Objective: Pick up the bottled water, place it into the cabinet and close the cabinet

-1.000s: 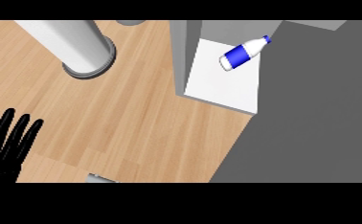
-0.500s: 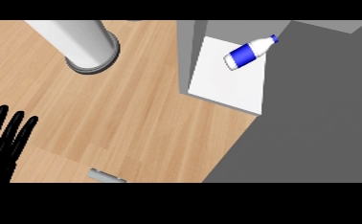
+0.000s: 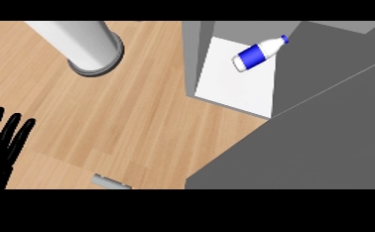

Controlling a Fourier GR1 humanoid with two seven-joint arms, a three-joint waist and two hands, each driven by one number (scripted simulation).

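Placement looks done: the bottle (image 3: 258, 54) lies tilted on its side on the white floor of the cabinet (image 3: 242, 89), near that floor's far right corner, cap pointing up and to the right. No hand touches it. What is left, by my reading, is the closing. The cabinet stands open, its white inside plainly in view, and the big grey panel (image 3: 307, 142) along the surface's right side is probably its door (though I cannot tell for sure which part swings).

The left hand (image 3: 11, 139) shows at the surface's left edge, near the near corner, fingers straight and spread, holding nothing; it seems at rest. The right hand is out of sight, so nothing can be said of it.

Counted: one bottle, one cabinet, one hand in view. There is also one pale grey cylinder (image 3: 84, 42) on a round base near the far left of the wooden surface (image 3: 139, 112), and one small grey object (image 3: 110, 181) at its near edge, too small to identify.
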